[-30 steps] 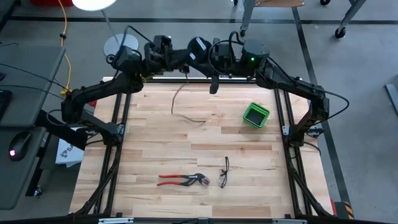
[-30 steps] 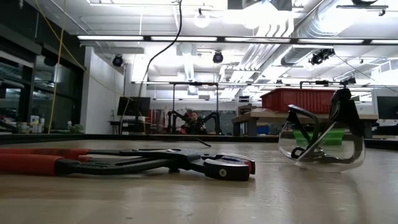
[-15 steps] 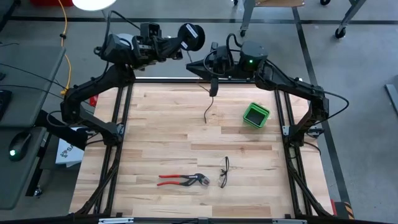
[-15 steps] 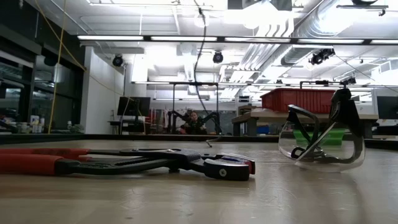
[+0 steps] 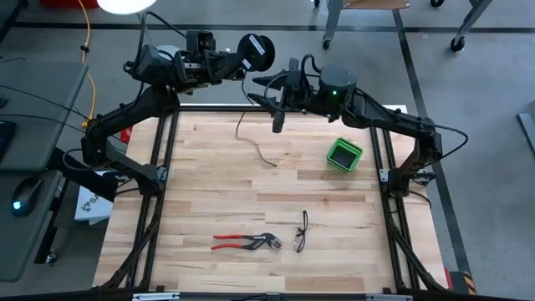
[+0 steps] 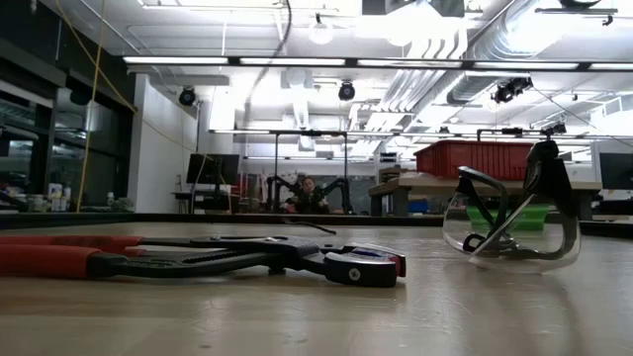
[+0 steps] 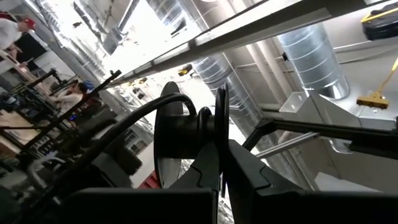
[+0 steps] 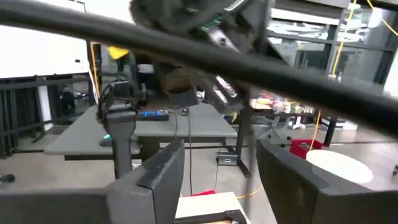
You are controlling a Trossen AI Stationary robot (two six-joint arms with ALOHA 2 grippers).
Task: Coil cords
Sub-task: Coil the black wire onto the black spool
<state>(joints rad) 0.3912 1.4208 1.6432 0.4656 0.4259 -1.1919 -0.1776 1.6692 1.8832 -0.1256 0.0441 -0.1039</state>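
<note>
Nearest us, red-handled pliers (image 5: 245,242) and safety glasses (image 5: 301,232) lie well clear of the reel. We see the cord (image 5: 251,138) trailing slack on the table (image 5: 201,192) below the reel (image 5: 255,51), which the left gripper (image 5: 219,60) clamps beyond the table's far edge. Right gripper (image 5: 272,90) sits just beside the reel, fingers spread, empty. Risk as we judge it: slack cord snags or slips off the reel's rim.

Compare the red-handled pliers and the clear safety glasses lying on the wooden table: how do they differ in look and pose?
The red-handled pliers are opaque, with red grips and dark metal jaws; the clear safety glasses are see-through with dark arms. In the low view the pliers lie flat and long, while the glasses stand taller. Both rest untouched on the wooden table, side by side near its front edge.
</note>
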